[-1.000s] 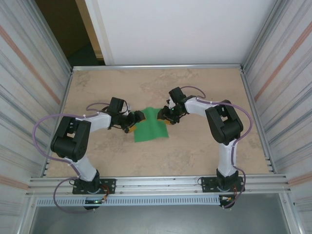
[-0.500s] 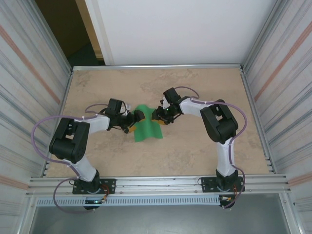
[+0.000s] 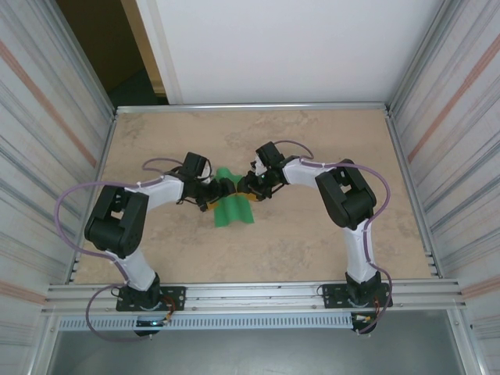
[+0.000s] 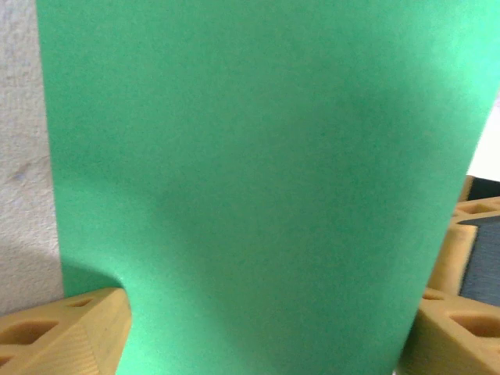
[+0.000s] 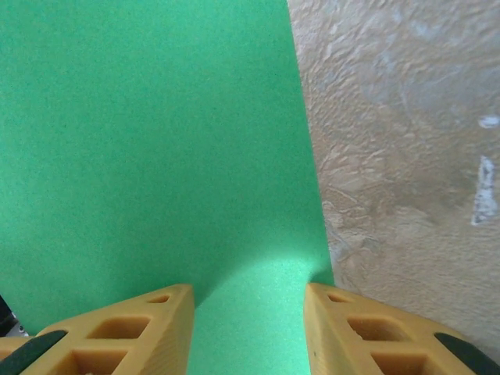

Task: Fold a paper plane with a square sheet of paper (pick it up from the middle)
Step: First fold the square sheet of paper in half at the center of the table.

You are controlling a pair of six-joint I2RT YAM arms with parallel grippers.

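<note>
My left jaws stand wide, the square sheet of paper (image 4: 258, 180) bowed between them (a green hump); my right jaws, half open, straddle its edge, neither set clamped.

The paper (image 3: 233, 209) is thin, matt green, smooth and unmarked, with a faint sheen where it bows. The fingers (image 5: 133, 332) look like tan plastic, matt and finely ribbed in layers, with dark rubbery pads (image 5: 35, 346). The table (image 3: 312, 242) has a beige mottled top, rough and crinkled up close. The arms (image 3: 355, 203) are glossy black and white plastic. The side walls (image 3: 47, 117) are pale striped sheeting, and the rail (image 3: 258, 295) is dull aluminium.
</note>
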